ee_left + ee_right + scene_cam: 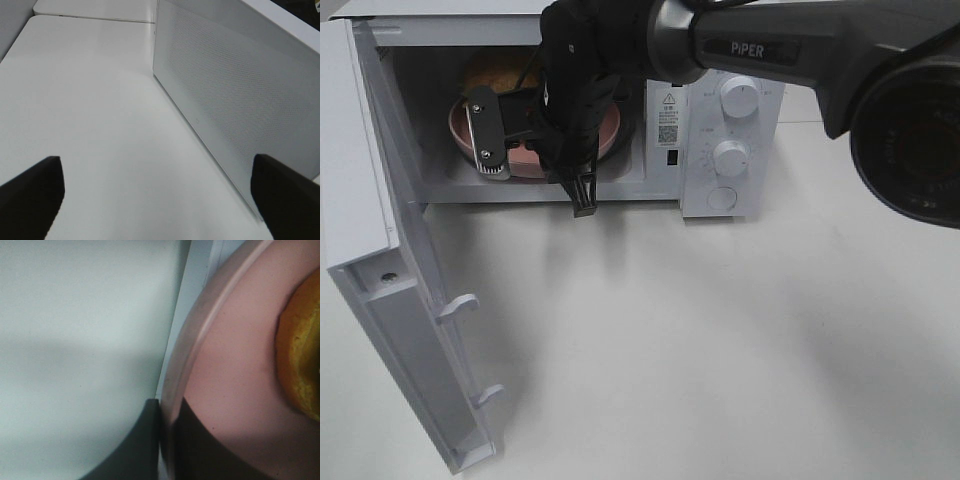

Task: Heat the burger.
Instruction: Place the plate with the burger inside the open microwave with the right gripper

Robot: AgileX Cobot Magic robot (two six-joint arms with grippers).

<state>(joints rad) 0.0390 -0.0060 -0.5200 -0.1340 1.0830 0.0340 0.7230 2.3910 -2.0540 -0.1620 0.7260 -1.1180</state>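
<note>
One grip only: right gripper (165, 412) pinches the pink plate (200, 335) at its rim. Advise setting it flat, burger (300, 350) centred in microwave (720, 130), before release.

Between the wide-parted left jaws, looks smooth and faintly sheeny across the white desk (90, 110). Just beside them, shows a matt grey door (225, 100) panel, finely perforated. Pinched in the closed right jaws, gleams softly along the smooth, plastic-looking pink plate (235, 355). Past their tips, appears dull and slightly rough on the orange burger (302, 350). Reads matt black on the jaws themselves, matt light grey on the microwave (695, 185) front.
</note>
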